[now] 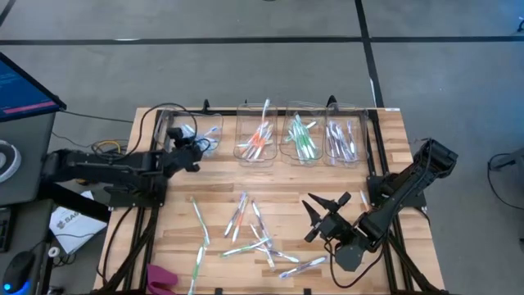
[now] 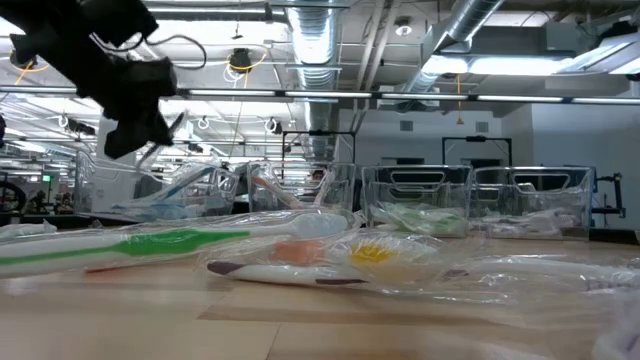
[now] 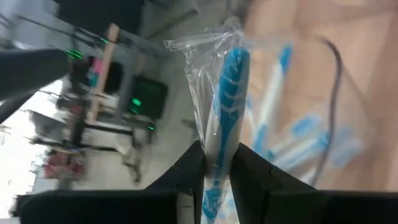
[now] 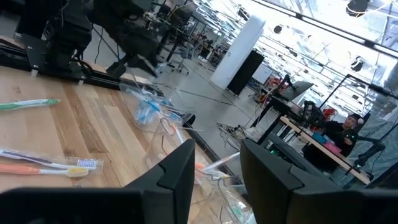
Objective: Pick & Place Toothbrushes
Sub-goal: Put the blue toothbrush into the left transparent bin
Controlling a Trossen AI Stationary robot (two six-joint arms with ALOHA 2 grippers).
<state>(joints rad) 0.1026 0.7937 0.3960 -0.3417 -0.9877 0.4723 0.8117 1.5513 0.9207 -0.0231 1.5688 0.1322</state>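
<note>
Currently a wrapped blue toothbrush [image 3: 225, 106] is clamped in the left gripper [image 1: 193, 152] above the leftmost bin [image 1: 214, 123], awaiting release there. Near the loose toothbrushes [image 1: 246, 233], the right gripper [image 1: 325, 215] is held open and empty.

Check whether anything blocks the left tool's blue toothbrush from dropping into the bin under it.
Nothing visible does. The left tool is shut on the wrapped blue toothbrush by the leftmost bin, which holds only other blue ones.
</note>
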